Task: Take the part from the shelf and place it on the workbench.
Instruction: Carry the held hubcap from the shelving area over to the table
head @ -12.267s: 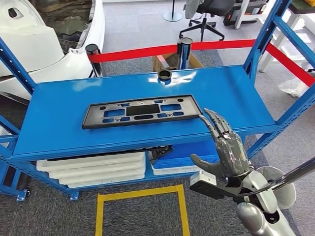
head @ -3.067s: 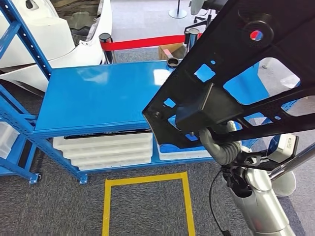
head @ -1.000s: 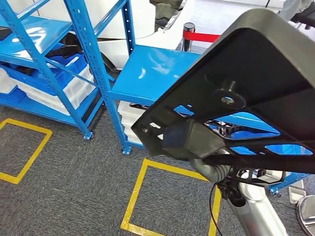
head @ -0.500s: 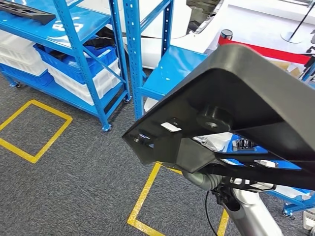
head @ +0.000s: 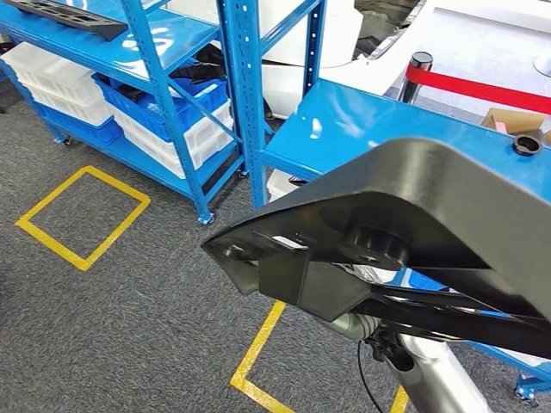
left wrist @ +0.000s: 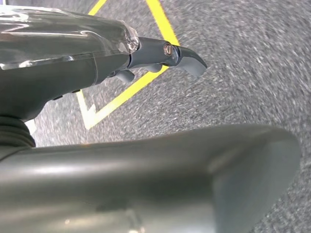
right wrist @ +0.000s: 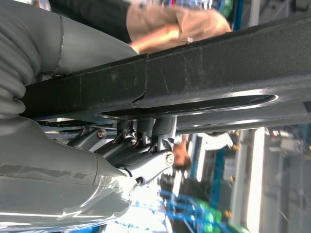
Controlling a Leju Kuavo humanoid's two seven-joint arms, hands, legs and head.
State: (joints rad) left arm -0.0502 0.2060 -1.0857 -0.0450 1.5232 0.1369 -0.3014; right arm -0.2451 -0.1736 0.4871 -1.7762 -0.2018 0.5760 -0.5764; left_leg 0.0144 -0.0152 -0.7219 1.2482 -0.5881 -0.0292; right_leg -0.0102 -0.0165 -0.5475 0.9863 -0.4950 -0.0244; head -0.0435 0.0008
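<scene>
A large black plastic part (head: pixel 416 198) with cut-outs hangs close in front of the head camera, above the carpet. It covers my right hand in that view; below it the silver right arm (head: pixel 436 379) rises. In the right wrist view my right hand (right wrist: pixel 139 145) grips the edge of the part (right wrist: pixel 220 73), fingers hooked on one face and the thumb on the other. The blue shelf (head: pixel 364 120) it came from stands behind the part, its top bare but for a small round black object. My left hand (left wrist: pixel 110 63) hangs over the grey carpet, fingers stretched out, holding nothing.
A second blue rack (head: pixel 130 43) at the left carries another black part (head: pixel 65 13) and white and blue bins. Yellow tape squares (head: pixel 84 215) mark the carpet. A red barrier belt (head: pixel 480 86) and a white car body lie behind. A person's arm (right wrist: pixel 172 24) shows past the part.
The camera has swung left, so the shelves and floor marks slid across the picture. The black part stays in my right hand and now lies flatter and lower in view.
</scene>
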